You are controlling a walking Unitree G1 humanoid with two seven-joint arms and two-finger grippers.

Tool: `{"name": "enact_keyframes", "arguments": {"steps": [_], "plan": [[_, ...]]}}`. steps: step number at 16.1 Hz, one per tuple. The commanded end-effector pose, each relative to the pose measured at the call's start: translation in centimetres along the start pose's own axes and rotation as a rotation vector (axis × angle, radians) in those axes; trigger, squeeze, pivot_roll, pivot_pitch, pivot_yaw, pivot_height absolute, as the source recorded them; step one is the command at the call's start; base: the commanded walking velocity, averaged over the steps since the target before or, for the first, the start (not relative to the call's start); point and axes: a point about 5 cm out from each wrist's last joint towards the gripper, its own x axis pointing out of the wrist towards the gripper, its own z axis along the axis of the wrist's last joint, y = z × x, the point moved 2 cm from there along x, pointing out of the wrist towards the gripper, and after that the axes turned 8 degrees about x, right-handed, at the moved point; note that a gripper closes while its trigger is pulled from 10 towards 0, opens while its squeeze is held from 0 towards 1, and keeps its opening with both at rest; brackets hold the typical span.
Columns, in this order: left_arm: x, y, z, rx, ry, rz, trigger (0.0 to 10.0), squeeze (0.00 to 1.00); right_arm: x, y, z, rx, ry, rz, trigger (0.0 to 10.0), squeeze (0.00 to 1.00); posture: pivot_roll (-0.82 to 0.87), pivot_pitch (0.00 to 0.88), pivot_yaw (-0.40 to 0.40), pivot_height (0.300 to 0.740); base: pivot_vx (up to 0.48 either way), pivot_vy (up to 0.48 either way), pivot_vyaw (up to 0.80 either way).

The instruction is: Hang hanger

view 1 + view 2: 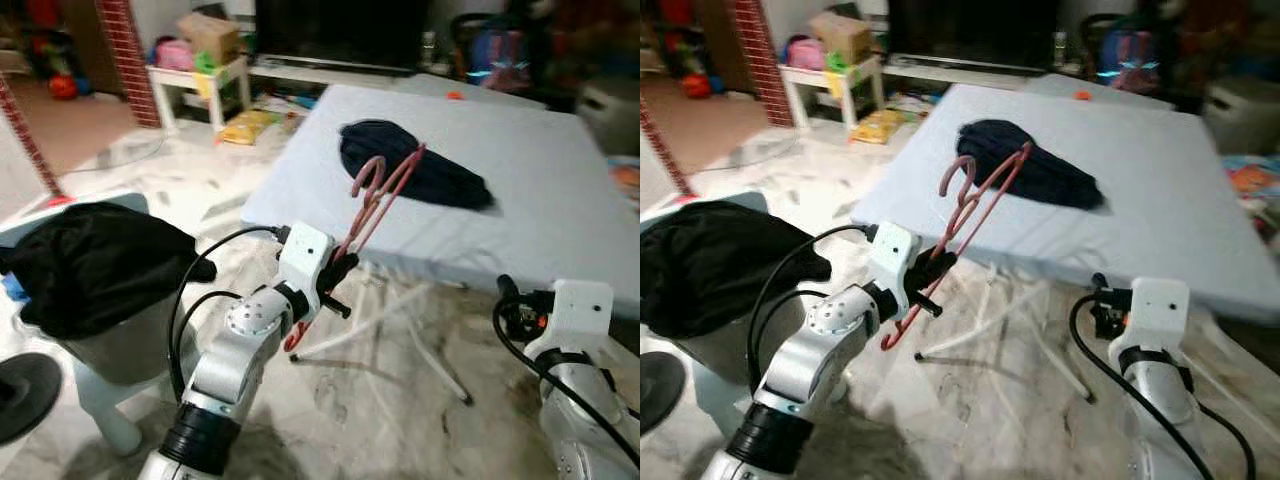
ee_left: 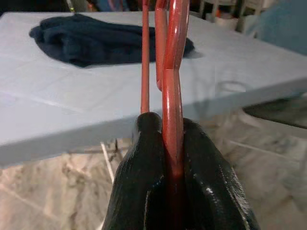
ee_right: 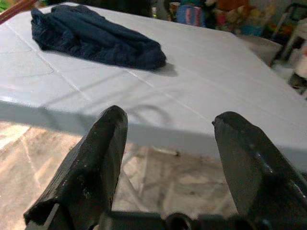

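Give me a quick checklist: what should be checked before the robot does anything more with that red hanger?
1. Hold on the hanger: ok. The left gripper has its fingers shut on one shoulder arm.
2. Hanger free of the table: ok. It is raised in front of the near edge, hook pointing up.
3. Dark garment: ok. It lies bunched on the table, untouched.
4. Right gripper: ok. Its fingers are open, holding nothing, low before the table edge.
5. Place to hang the hanger: cannot tell. No rail or rod can be made out.
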Motion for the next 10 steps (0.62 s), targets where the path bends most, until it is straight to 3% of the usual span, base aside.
{"name": "enact_keyframes", "arguments": {"steps": [1, 5, 8, 9, 10], "plan": [[-0.2, 0.6, -0.8, 0.012, 0.029, 0.021, 10.0, 0.0, 0.0, 0.2, 0.2, 0.002, -0.006, 0.008, 10.0, 0.0, 0.04, 0.0, -0.055, 0.74, -0.285, 0.0, 0.0], [-0.7, 0.3, -2.9, 0.035, 0.086, -0.006, 10.0, 0.0, -0.2, 0.1, -0.2, -0.007, 0.017, 0.012, 10.0, 0.0, 0.03, 0.0, -0.054, 0.74, -0.069, 0.0, 0.0], [-1.0, -0.1, -4.9, 0.067, 0.129, -0.108, 10.0, 0.0, -0.3, -0.3, -0.4, -0.055, 0.038, 0.032, 10.0, 0.0, 0.02, 0.0, -0.052, 0.74, 0.0, 0.0, 0.0], [-1.2, -0.2, -5.4, 0.073, 0.123, -0.179, 10.0, 0.0, -0.4, -0.6, -0.5, -0.096, 0.057, 0.064, 10.0, 0.0, 0.02, 0.0, -0.051, 0.74, 0.0, 0.0, 0.0], [-1.6, -0.4, -5.7, 0.125, 0.116, -0.291, 10.0, 0.0, -0.7, -1.1, -0.6, -0.243, 0.082, 0.179, 10.0, 0.0, 0.01, 0.0, -0.048, 0.74, 0.0, 0.0, 0.0]]}}
